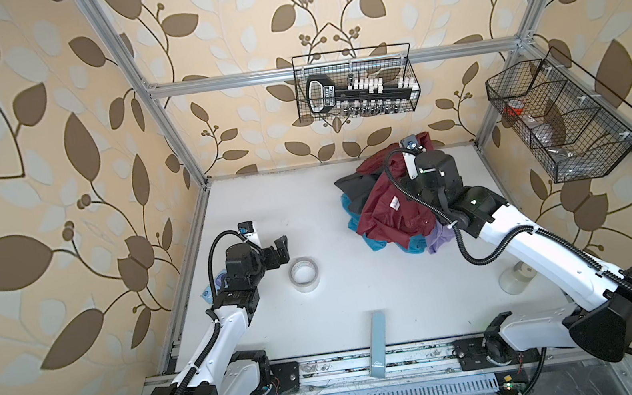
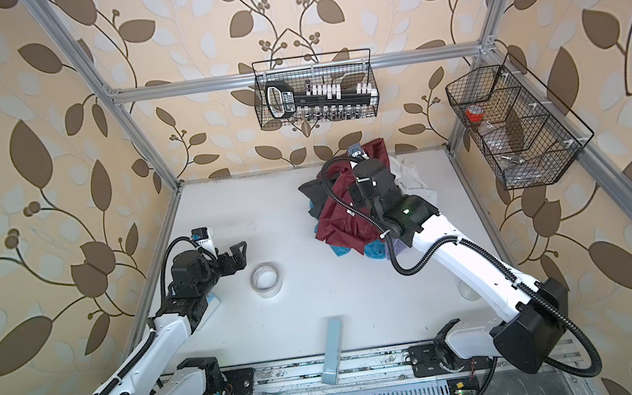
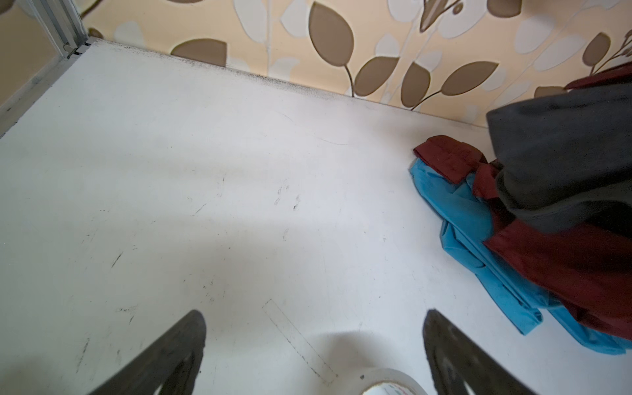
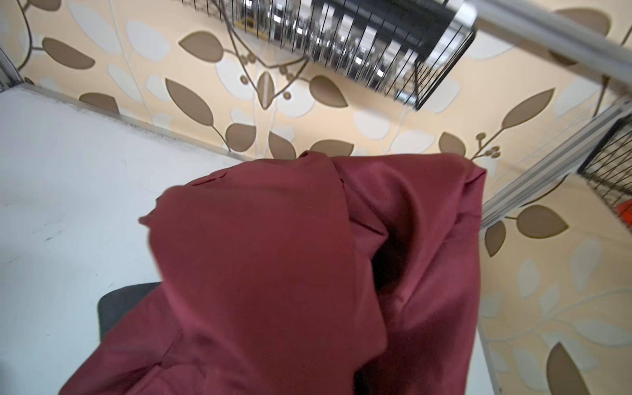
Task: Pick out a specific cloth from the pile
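Nearest, at lower left in both top views, my left gripper (image 1: 282, 249) hangs over the white table (image 1: 323, 323), jaws spread wide with nothing in them, and the tape roll (image 1: 304, 274) is just beside it. Further back, right of centre, the pile (image 1: 353, 191) lies close to the back wall. The cloth (image 1: 381, 214) drapes over it, its long axis running from the pile's near edge up toward the wall, white label (image 1: 395, 205) facing up. At its far end my right gripper (image 1: 415, 145) is closed on a raised maroon fold, and fabric hides the fingers in the wrist view
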Available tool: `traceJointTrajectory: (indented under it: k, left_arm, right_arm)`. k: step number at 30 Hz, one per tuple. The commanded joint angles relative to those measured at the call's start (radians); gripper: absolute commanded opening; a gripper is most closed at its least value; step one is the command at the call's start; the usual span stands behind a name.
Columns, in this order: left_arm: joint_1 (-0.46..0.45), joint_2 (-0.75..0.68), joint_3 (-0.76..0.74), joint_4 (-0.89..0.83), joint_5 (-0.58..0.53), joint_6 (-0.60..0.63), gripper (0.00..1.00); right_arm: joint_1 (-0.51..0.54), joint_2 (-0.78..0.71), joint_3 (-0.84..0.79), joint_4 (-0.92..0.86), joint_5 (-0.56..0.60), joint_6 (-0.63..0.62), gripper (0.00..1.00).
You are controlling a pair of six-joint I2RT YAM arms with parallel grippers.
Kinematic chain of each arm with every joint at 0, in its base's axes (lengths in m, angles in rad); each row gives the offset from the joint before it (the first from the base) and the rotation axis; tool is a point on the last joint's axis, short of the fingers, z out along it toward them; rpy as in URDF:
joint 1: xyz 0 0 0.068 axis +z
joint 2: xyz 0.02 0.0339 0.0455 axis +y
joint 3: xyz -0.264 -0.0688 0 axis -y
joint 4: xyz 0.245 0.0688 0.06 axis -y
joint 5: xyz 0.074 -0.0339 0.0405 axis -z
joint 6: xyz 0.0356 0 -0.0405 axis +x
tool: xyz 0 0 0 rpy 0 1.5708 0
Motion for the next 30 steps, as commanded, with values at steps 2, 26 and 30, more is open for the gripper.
traceJointTrajectory:
  k: [2,26,30]
  left_arm:
    - [0.001,-0.022,-0.001,0.044,0.013,-0.01,0.99]
    - [0.0,-0.021,-0.002,0.042,0.013,-0.009,0.99]
    - [0.0,-0.018,-0.001,0.042,0.013,-0.01,0.99]
  right_arm:
    - [-0.033,0.006,0.182,0.132,0.076,-0.082,0.0]
    - [-0.315,0.149,-0.058,-0.112,-0.435,0.152,0.29]
    - [-0.315,0.174,-0.082,-0.108,-0.442,0.155,0.47]
